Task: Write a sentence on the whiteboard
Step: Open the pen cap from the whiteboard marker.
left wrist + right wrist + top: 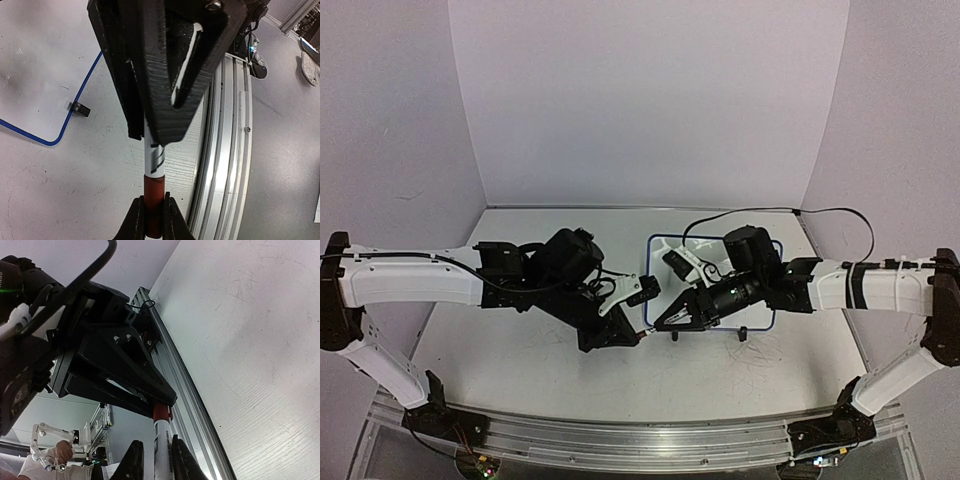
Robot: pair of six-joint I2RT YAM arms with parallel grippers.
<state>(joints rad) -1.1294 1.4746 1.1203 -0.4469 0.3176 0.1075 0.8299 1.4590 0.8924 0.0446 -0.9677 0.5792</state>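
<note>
left wrist | left claw (154, 206) clamps red cap (154, 192) | right claw (156, 449) grip on barrel (154, 160) unclear

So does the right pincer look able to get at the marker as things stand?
Probably yes. The left pincer grips only the red cap, leaving the rest of the marker bare, and the right pincer straddles it.

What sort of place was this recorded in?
Probably a robotics lab test cell: a white table boxed in by plain panels, an aluminium rail along its near edge, and the left arm and right arm mounted there.
</note>
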